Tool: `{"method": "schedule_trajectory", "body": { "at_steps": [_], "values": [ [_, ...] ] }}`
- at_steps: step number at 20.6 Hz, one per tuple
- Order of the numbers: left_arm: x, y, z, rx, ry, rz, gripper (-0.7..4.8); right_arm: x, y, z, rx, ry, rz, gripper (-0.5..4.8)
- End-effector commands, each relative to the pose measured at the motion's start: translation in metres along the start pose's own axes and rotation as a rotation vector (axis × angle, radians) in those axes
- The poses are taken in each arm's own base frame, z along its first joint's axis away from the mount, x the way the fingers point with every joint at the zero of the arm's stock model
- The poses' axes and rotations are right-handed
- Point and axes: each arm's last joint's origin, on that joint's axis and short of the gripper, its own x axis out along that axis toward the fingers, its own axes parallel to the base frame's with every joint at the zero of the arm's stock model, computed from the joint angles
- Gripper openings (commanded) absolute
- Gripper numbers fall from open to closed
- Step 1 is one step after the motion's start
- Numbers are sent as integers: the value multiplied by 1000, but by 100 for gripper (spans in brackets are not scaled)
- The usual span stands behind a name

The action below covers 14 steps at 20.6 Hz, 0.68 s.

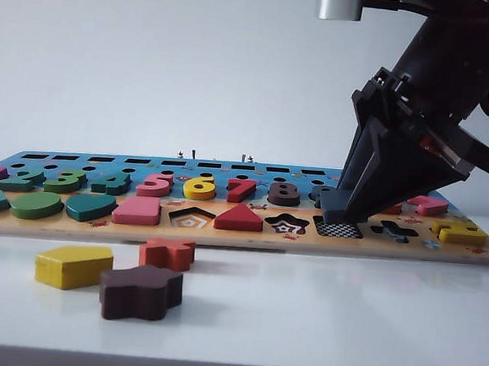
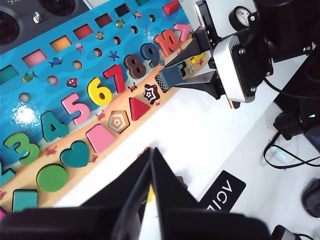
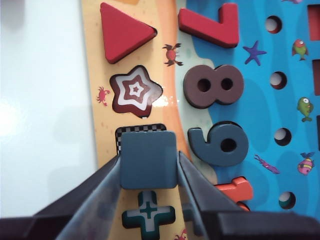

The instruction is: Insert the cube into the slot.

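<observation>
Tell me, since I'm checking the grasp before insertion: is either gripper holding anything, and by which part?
The right gripper holds the cube by two opposite side edges, above the slot. The left gripper holds nothing.

The checkered slot (image 3: 131,131) lies open under the held cube (image 3: 148,159); the number nine (image 3: 218,146) crowds at three o'clock, bare counter (image 3: 45,125) at nine.

The right gripper (image 3: 149,162) is angled down from the right of the exterior view, its fingers clamped on the cube (image 3: 148,159); the left gripper (image 2: 151,172) is held closed, empty
</observation>
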Motion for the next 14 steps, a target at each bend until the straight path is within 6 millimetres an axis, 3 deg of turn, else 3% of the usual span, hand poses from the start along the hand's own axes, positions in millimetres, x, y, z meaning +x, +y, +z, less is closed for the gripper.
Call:
{"method": "schedule_trajectory", "body": {
  "at_steps": [1, 14],
  "values": [
    [-1, -1, 2, 17, -16, -3, 17, -1, -1, 2, -5, -30, 5, 131],
    [-1, -1, 2, 17, -16, -3, 17, 2, 0, 1, 4, -27, 19, 136]
  ]
}}
